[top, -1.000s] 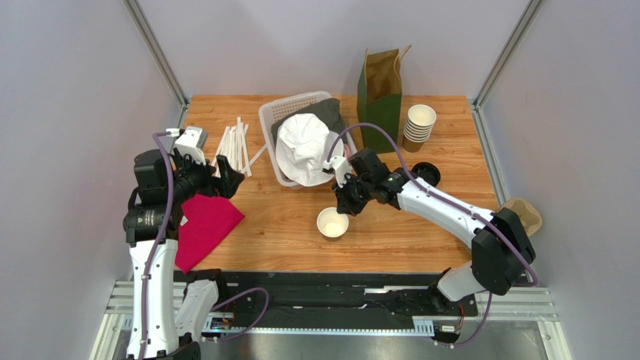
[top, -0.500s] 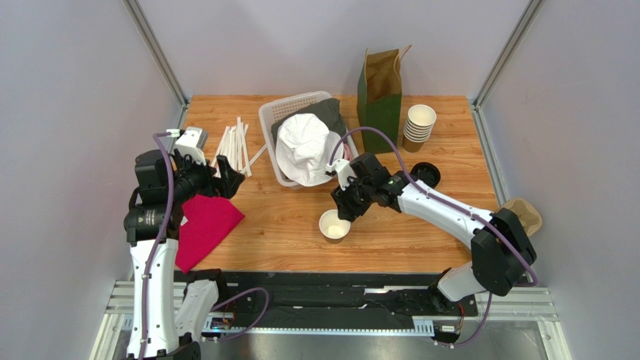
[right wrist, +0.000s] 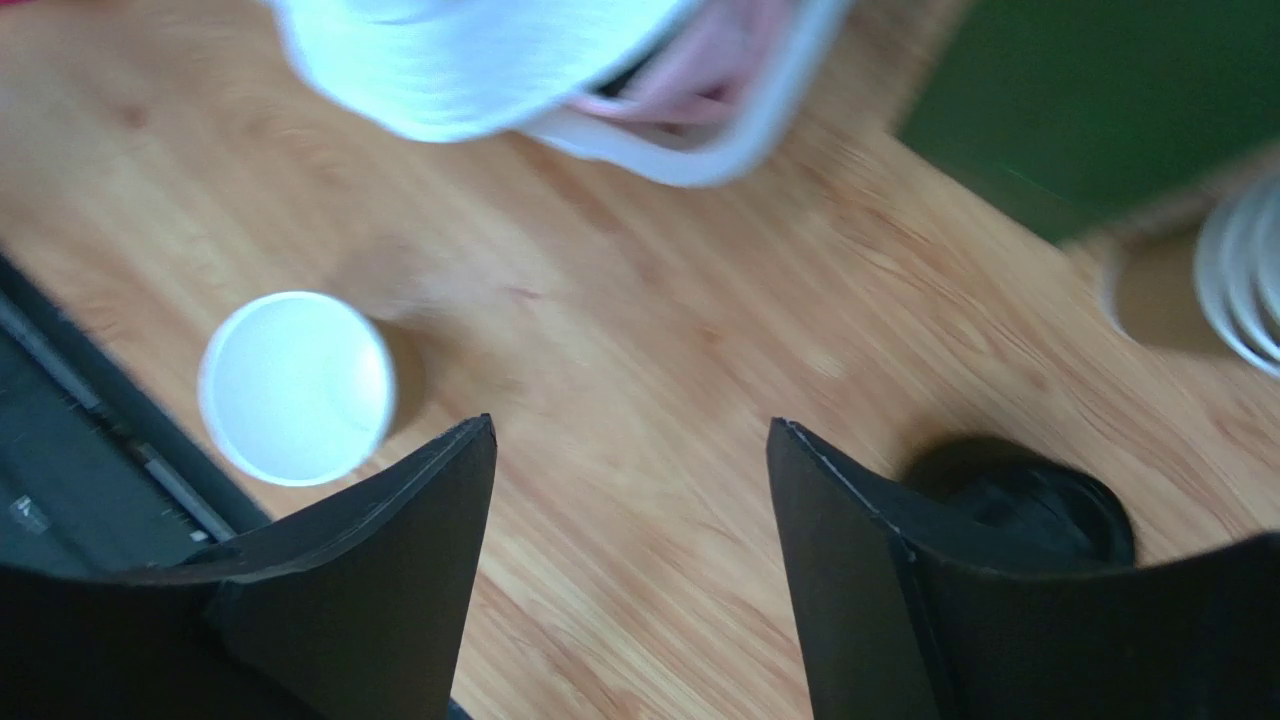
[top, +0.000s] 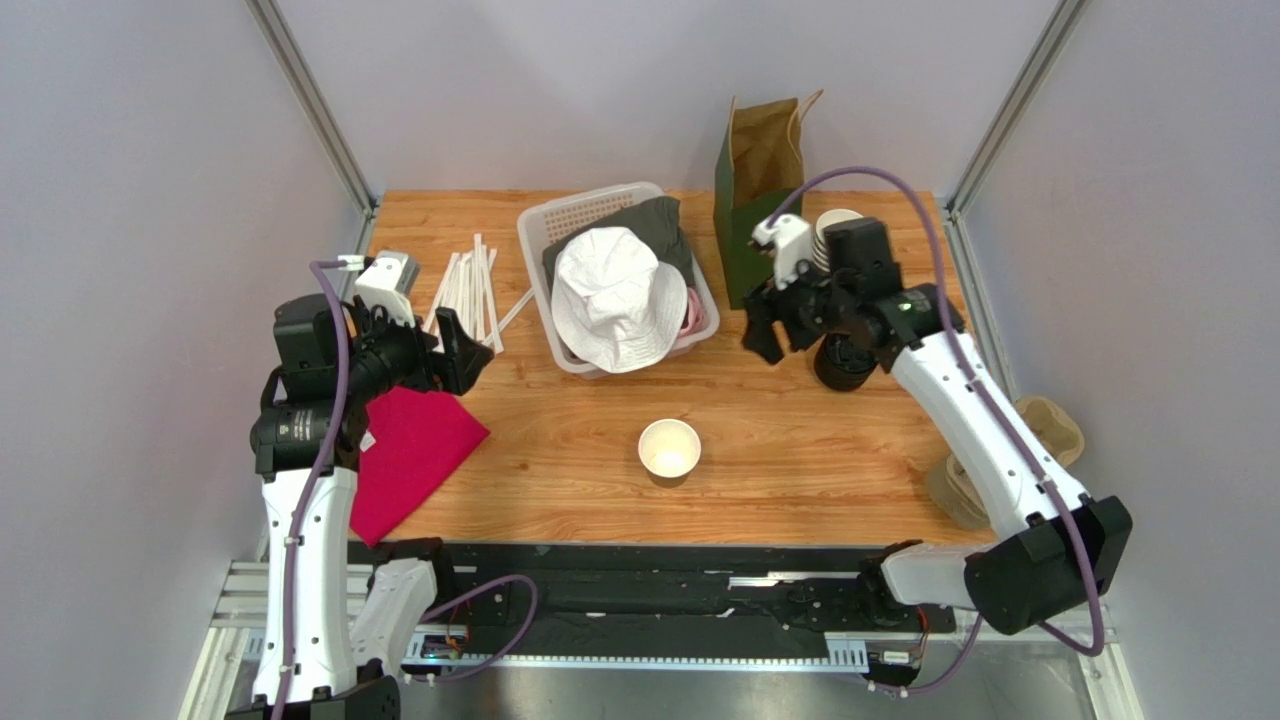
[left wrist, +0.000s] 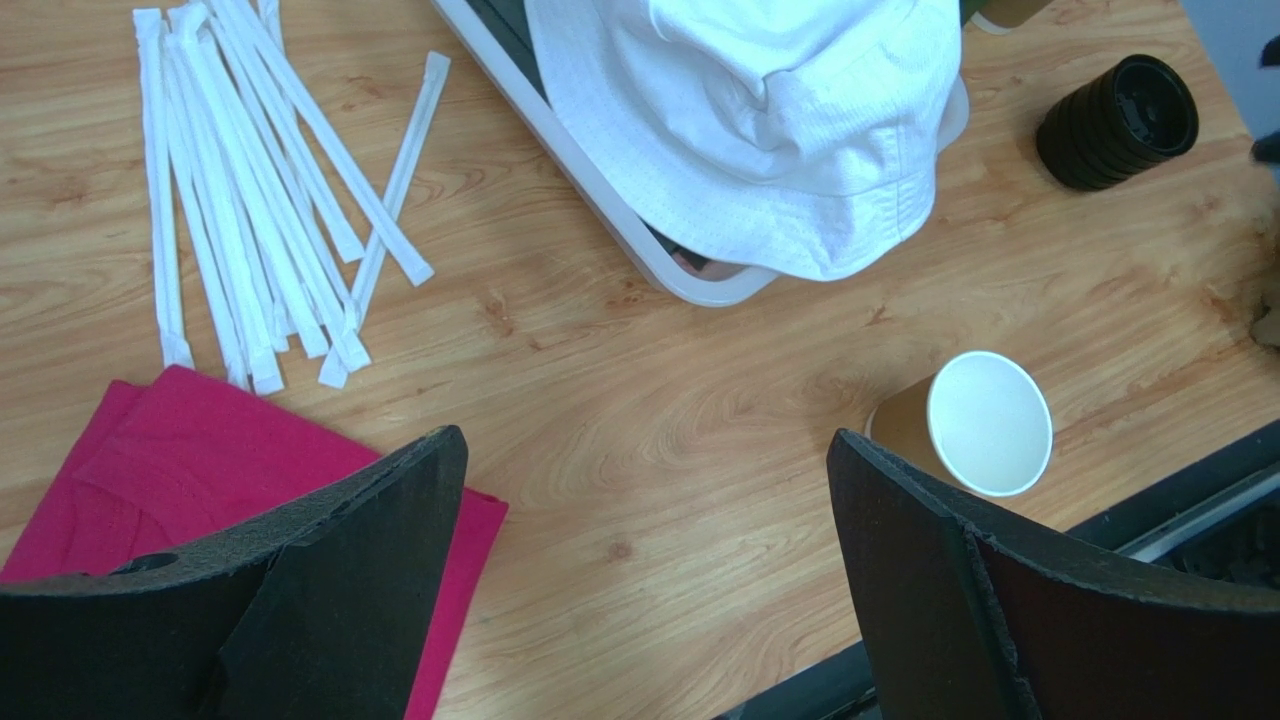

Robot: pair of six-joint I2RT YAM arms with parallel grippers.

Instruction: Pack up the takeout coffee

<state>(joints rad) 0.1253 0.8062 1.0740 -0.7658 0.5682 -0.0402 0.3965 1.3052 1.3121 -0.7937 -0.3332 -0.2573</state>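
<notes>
Starting at the left edge, your left gripper (top: 458, 353) hangs above the table (top: 571, 450) with its jaws spread wide, and through the left wrist camera you only see wood between them. Under and just beside it is a red cloth (top: 413, 450) at the near-left corner. A loose bunch of white wrapped straws (top: 473, 293) lies fanned out toward the far-left corner.

In the middle by the far edge there's a white basket (top: 529, 248) with a white bucket hat (top: 616, 297) flopped over it, brim hanging past the near rim.

Your coffee cup (top: 669, 449) stands upright on its own, roughly centre and close to the near edge. Its mouth is open with the white inside showing, and it's well apart from both grippers.

To the right of the basket, a green paper bag (top: 762, 203) stands open against the far edge. A stack of brown cups (right wrist: 1157, 285) is just beside it, with a pile of black lids (top: 842, 365) a bit nearer to you.

Your right gripper (top: 759, 323) hovers in front of the bag, just left of the lid pile. Its fingers are apart and not clamped on anything. The right wrist view is a bit blurry.
</notes>
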